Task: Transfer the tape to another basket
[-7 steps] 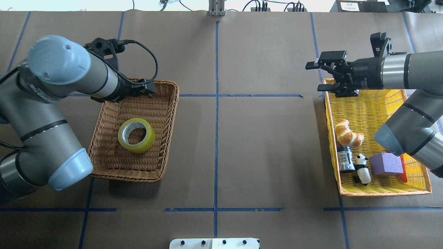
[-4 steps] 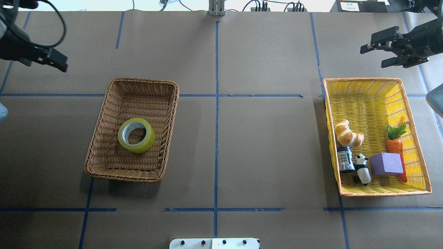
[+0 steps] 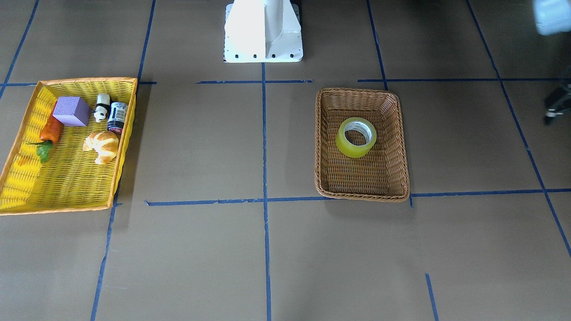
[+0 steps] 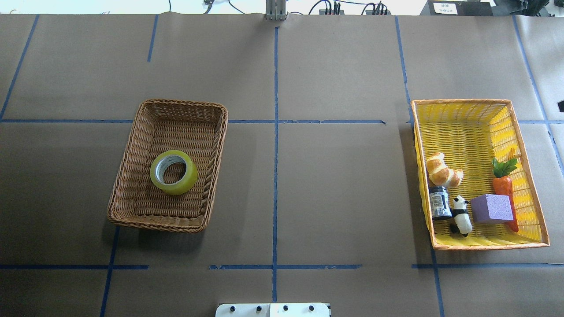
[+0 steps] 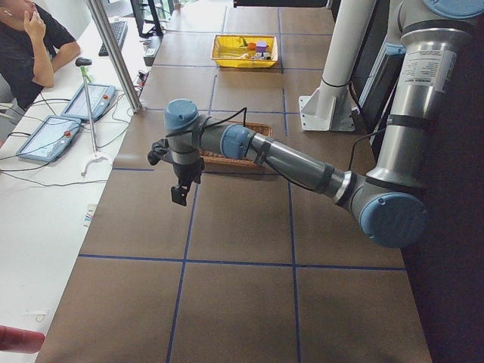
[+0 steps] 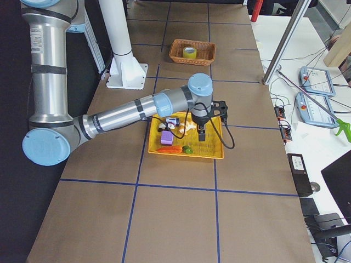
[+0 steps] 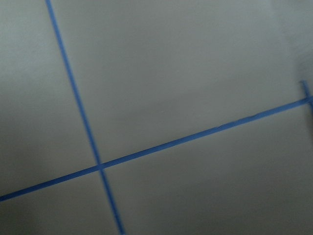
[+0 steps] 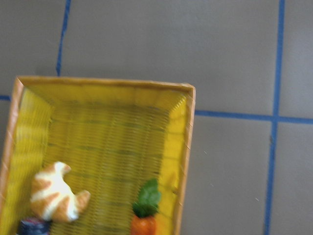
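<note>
The tape (image 4: 178, 187), a yellow-green roll, lies flat in the brown wicker basket (image 4: 167, 226); both also show in the front view, the tape (image 3: 352, 149) and the basket (image 3: 361, 195). My left gripper (image 5: 179, 195) hangs over bare table beyond the wicker basket, off its left side. It shows only as a dark blur at the front view's right edge (image 3: 556, 106). My right gripper (image 6: 201, 134) hangs over the outer side of the yellow basket (image 6: 186, 153). The left gripper is open, but I cannot tell whether the right gripper is open or shut. Both are far from the tape.
The yellow basket (image 4: 462, 102) holds a croissant (image 4: 443, 169), a black jar (image 4: 439, 202), a panda figure (image 4: 461, 215), a purple block (image 4: 491, 208) and a carrot (image 4: 504, 187). The white robot base (image 3: 263, 31) stands at the table's edge. An operator (image 5: 26, 45) sits beside the table.
Both arms have swung outward and left the overhead view, the left one to the left, the right one to the right. The tape and both baskets have not moved.
</note>
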You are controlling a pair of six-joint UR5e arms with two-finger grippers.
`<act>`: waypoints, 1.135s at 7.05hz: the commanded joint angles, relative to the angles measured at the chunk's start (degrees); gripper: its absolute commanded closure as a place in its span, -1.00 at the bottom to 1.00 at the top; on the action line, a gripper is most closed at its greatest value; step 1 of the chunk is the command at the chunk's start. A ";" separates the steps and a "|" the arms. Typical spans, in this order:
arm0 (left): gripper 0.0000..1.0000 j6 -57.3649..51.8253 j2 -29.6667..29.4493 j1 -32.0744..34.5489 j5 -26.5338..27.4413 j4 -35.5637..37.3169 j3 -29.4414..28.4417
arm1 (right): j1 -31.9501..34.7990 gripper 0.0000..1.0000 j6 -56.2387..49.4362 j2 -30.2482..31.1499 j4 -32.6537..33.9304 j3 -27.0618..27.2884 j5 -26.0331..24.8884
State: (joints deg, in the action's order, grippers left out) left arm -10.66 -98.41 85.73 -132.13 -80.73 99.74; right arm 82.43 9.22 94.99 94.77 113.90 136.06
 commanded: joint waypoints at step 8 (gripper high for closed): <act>-1.00 -9.48 2.17 7.17 -4.89 9.19 -8.41 | 3.88 -1.00 -11.68 7.76 4.81 -3.07 -1.77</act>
State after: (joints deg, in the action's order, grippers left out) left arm -20.49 -96.79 93.02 -136.90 -71.52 91.87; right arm 86.68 -2.36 102.70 99.55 111.04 134.10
